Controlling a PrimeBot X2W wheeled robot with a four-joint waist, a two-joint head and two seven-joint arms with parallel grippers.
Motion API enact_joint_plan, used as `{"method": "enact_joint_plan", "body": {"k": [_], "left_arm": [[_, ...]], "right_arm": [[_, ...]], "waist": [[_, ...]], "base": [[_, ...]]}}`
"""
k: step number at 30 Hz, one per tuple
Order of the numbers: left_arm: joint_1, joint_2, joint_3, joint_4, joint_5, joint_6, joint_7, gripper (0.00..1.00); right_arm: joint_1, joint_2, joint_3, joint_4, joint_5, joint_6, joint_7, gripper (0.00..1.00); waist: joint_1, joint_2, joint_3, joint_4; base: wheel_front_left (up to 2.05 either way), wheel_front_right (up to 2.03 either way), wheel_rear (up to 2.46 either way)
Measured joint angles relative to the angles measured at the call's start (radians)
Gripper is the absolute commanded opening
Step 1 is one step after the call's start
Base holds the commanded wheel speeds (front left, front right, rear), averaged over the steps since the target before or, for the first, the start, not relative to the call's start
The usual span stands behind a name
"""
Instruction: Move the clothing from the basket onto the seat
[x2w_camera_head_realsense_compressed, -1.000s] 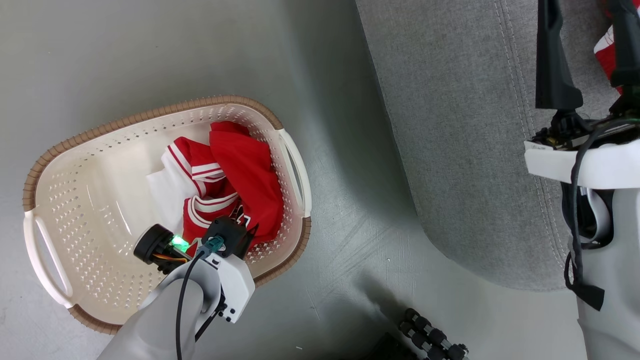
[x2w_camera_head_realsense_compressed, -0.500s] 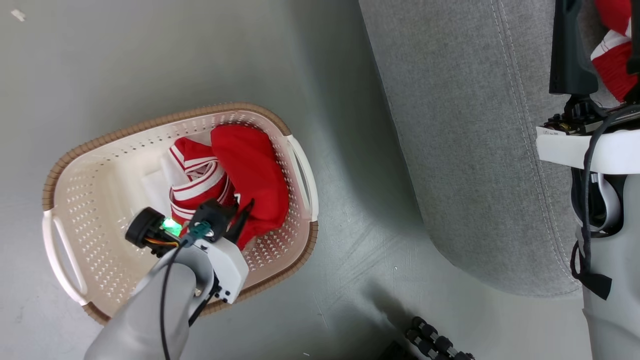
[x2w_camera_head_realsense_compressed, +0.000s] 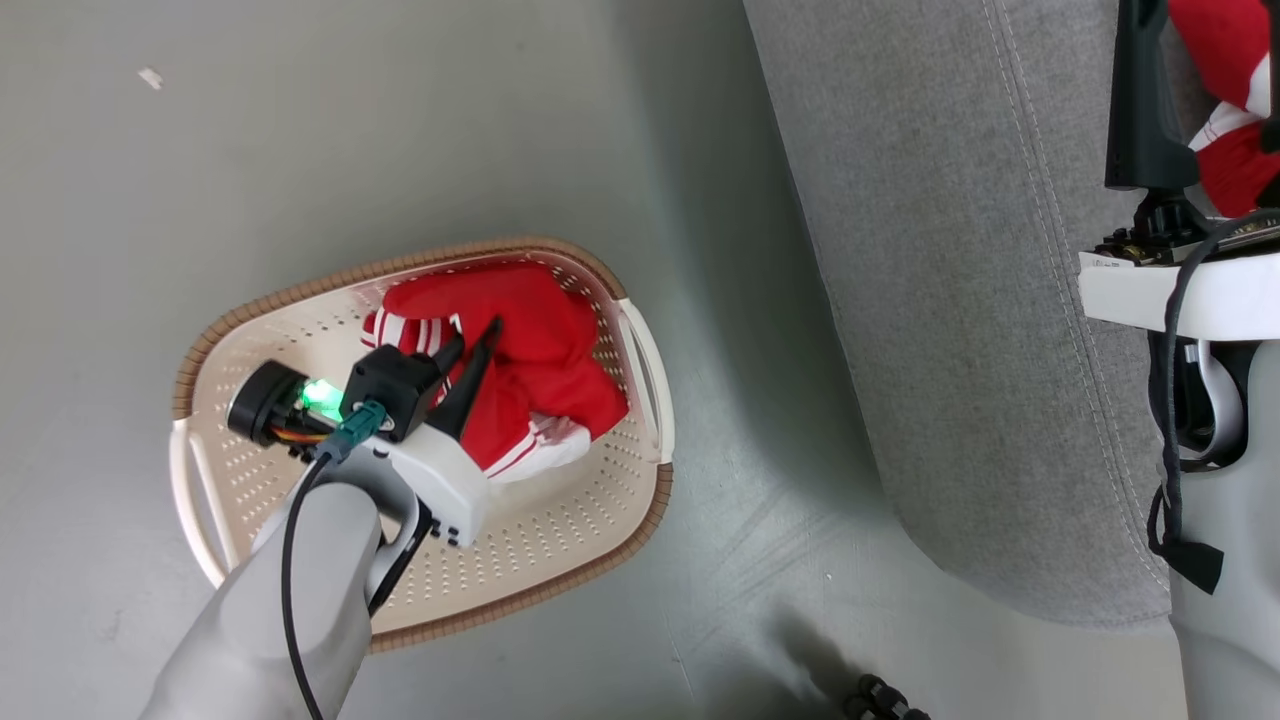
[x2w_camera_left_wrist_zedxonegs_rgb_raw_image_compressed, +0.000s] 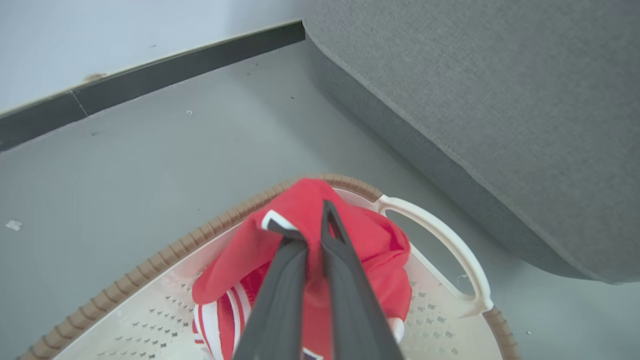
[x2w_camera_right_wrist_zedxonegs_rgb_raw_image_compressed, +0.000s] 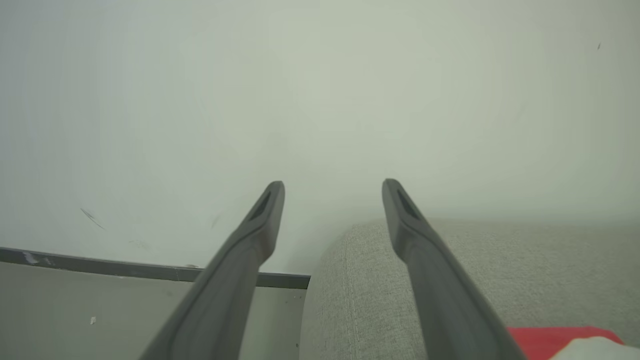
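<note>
Now | left gripper (x2w_camera_left_wrist_zedxonegs_rgb_raw_image_compressed: 306, 220) pinching clothing (x2w_camera_left_wrist_zedxonegs_rgb_raw_image_compressed: 372, 242) in basket (x2w_camera_left_wrist_zedxonegs_rgb_raw_image_compressed: 436, 231) | right gripper (x2w_camera_right_wrist_zedxonegs_rgb_raw_image_compressed: 332, 190) spread, wrist view: seat (x2w_camera_right_wrist_zedxonegs_rgb_raw_image_compressed: 360, 280), wall (x2w_camera_right_wrist_zedxonegs_rgb_raw_image_compressed: 320, 75)

Right jaws spread wide, pale wall (x2w_camera_right_wrist_zedxonegs_rgb_raw_image_compressed: 320, 75) beyond, grey seat (x2w_camera_right_wrist_zedxonegs_rgb_raw_image_compressed: 550, 270) below, red clothing (x2w_camera_right_wrist_zedxonegs_rgb_raw_image_compressed: 545, 339) at lower corner

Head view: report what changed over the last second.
The left tool, shut on the clothing, has risen and pulled the pinched part up into a peak, with most of it still lying in the basket. The camera shifted as well. The basket stays put, and the right tool stays open over the seat.
</note>
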Motion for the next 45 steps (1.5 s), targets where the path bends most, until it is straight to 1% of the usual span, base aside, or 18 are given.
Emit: {"method": "enact_joint_plan", "body": {"k": [6,10,15,19,24,33,39,45], "left_arm": [[0.004,0.019,0.04,-0.142,0.001,0.016,0.0,0.0],[0.043,0.034,0.072,-0.217,0.002,0.038,0.0,0.0],[0.069,0.065,0.113,-0.296,0.003,0.057,0.0,0.0],[0.09,0.091,0.146,-0.361,0.003,0.065,0.0,0.0],[0.107,0.112,0.166,-0.401,0.003,0.065,0.0,0.0],[0.146,0.179,0.207,-0.487,0.012,0.065,-0.003,0.0],[0.181,0.202,0.221,-0.527,0.012,0.064,-0.003,0.0],[0.211,0.225,0.212,-0.553,0.019,0.05,-0.003,0.0]], "right_arm": [[0.001,0.0,-0.002,0.009,-0.025,0.0,0.0,1.0],[0.004,-0.002,-0.003,0.022,-0.037,0.0,0.0,1.0],[0.02,-0.002,-0.001,0.041,-0.048,0.0,0.0,1.0],[0.07,-0.002,0.01,0.068,-0.065,0.0,0.0,1.0],[0.099,-0.003,0.034,0.08,-0.075,0.0,0.0,1.0],[0.172,-0.004,0.073,0.111,-0.092,0.0,0.0,1.0],[0.216,-0.004,0.1,0.14,-0.098,0.0,0.0,1.0],[0.264,-0.036,0.16,0.176,-0.098,0.0,0.0,1.0]], "waist": [[0.0,0.0,-0.046,0.03],[0.0,0.0,-0.08,0.051],[0.0,0.0,-0.127,0.077],[0.0,0.0,-0.177,0.101],[0.0,0.0,-0.22,0.119],[-0.0001,0.0,-0.333,0.158],[-0.0001,0.0,-0.403,0.178],[-0.0001,0.0,-0.475,0.194]], "base": [[0.0,0.0,0.0],[0.0,0.0,0.0],[0.0,0.0,0.0],[0.0,0.0,0.0],[0.0,0.0,0.0],[0.0,0.0,0.0],[0.0,0.0,0.0],[0.0,0.0,0.0]]}}
